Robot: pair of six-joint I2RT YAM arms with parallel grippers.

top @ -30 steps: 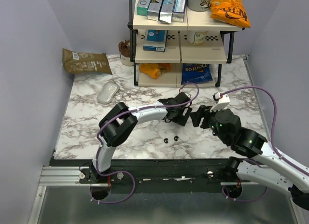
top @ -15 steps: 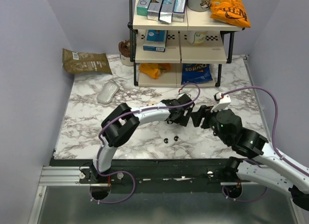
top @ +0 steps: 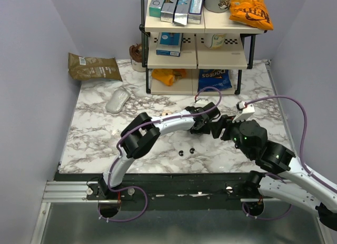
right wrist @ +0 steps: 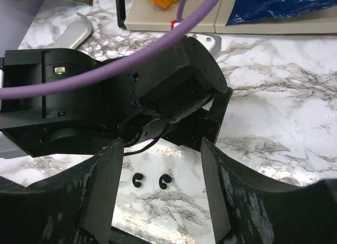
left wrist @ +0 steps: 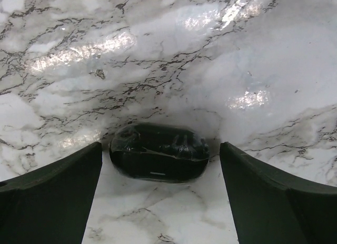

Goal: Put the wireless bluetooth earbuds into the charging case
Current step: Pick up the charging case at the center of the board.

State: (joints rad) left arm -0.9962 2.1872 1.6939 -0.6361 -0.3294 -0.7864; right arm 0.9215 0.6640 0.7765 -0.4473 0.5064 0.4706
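The two earbuds (top: 186, 151) are tiny glossy black buds lying side by side on the marble near the front middle. They also show in the right wrist view (right wrist: 152, 180), between my right fingers and below them. The charging case (left wrist: 159, 152) is a closed black oval pod on the marble; in the top view it is hidden under the arms. My left gripper (left wrist: 160, 146) is open with the case lying between its fingertips, apart from both. In the top view the left gripper (top: 206, 121) sits close to my right gripper (top: 225, 127), which is open and empty (right wrist: 160, 149).
The left arm's wrist body (right wrist: 116, 97) fills the upper right wrist view. A shelf rack (top: 197, 44) with snack bags and boxes stands at the back. A brown bag (top: 93, 66) and a white oblong object (top: 117, 101) lie at the back left.
My left gripper has reached further right, closing up on the right gripper. The right gripper has shifted slightly right. The earbuds have not moved.
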